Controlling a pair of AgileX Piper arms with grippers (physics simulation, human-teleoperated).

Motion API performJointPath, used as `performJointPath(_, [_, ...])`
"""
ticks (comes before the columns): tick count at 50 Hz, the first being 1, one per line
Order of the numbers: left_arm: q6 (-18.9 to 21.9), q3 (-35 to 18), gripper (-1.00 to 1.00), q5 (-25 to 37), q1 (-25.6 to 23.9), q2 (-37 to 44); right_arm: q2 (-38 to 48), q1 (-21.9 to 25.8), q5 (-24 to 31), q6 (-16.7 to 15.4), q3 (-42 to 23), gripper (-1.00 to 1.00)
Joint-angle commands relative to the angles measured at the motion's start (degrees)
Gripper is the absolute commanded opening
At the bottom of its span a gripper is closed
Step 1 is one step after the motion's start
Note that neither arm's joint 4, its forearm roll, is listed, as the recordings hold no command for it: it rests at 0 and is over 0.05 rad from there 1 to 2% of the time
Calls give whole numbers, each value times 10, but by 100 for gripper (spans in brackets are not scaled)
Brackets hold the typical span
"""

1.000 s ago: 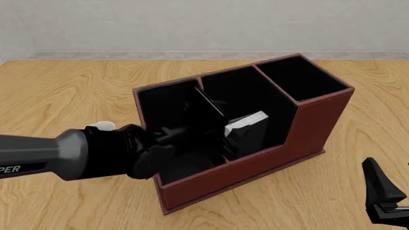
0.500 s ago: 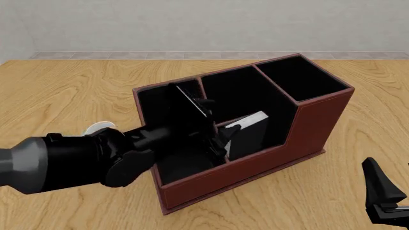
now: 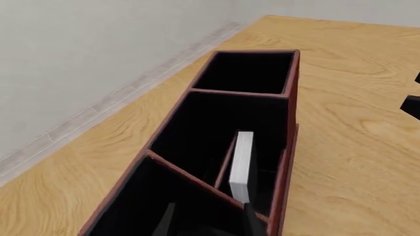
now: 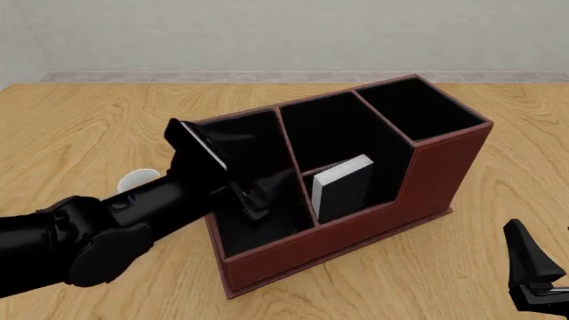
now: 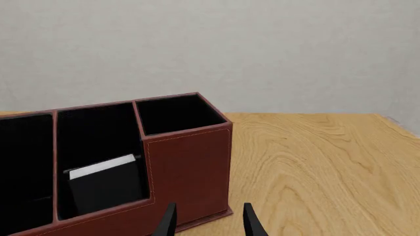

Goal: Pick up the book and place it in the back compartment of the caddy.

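The reddish-brown caddy (image 4: 444, 173) stands on the table. The black book (image 4: 342, 187), white page block up, stands slightly tilted in the back compartment (image 4: 378, 160), the cell with the lowered wall, beside the thin low divider. It also shows in the left wrist view (image 3: 243, 162) and the right wrist view (image 5: 105, 184). My left gripper (image 4: 256, 200) is open and empty above the long cell, apart from the book; its tips show in the left wrist view (image 3: 208, 223). My right gripper (image 4: 524, 250) is open and empty near the table's front right, facing the caddy (image 5: 190, 157).
A small white round object (image 4: 138, 179) lies on the table left of the caddy, mostly in view just behind my left arm. The deep tall-walled cell (image 4: 418, 110) is at the caddy's far right end. A wall rises behind the table.
My left gripper has let go of the book and risen out of the caddy, pulling back to the left. The book stays in the lowered-wall cell. The right arm has not moved.
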Motion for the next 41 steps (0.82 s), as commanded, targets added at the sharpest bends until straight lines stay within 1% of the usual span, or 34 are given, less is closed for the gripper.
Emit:
performJointPath(1, [1, 44, 100, 10, 18, -62, 0, 0, 0, 0, 0, 100])
performJointPath(3, [-2, 48, 100, 21, 19, -79, 0, 0, 0, 0, 0, 100])
performJointPath(11, [-7, 76, 100, 30, 21, -123, 0, 0, 0, 0, 0, 100])
performJointPath(19, [-25, 103, 100, 48, 47, -185, 0, 0, 0, 0, 0, 100])
performJointPath(21, [-24, 108, 100, 58, 52, -203, 0, 0, 0, 0, 0, 100])
performJointPath(23, [-34, 127, 100, 68, 81, -245, 0, 0, 0, 0, 0, 100])
performJointPath(24, [-27, 133, 100, 72, 86, -261, 0, 0, 0, 0, 0, 100])
performJointPath(25, [-30, 137, 100, 82, 95, -275, 0, 0, 0, 0, 0, 100])
performJointPath(26, [-29, 141, 100, 94, 94, -294, 0, 0, 0, 0, 0, 100])
performJointPath(28, [-29, 145, 100, 96, 99, -300, 0, 0, 0, 0, 0, 100])
performJointPath(36, [-28, 153, 100, 145, 112, -367, 0, 0, 0, 0, 0, 100])
performJointPath(39, [-31, 153, 100, 155, 118, -382, 0, 0, 0, 0, 0, 100])
performJointPath(41, [-40, 153, 100, 171, 121, -400, 0, 0, 0, 0, 0, 100])
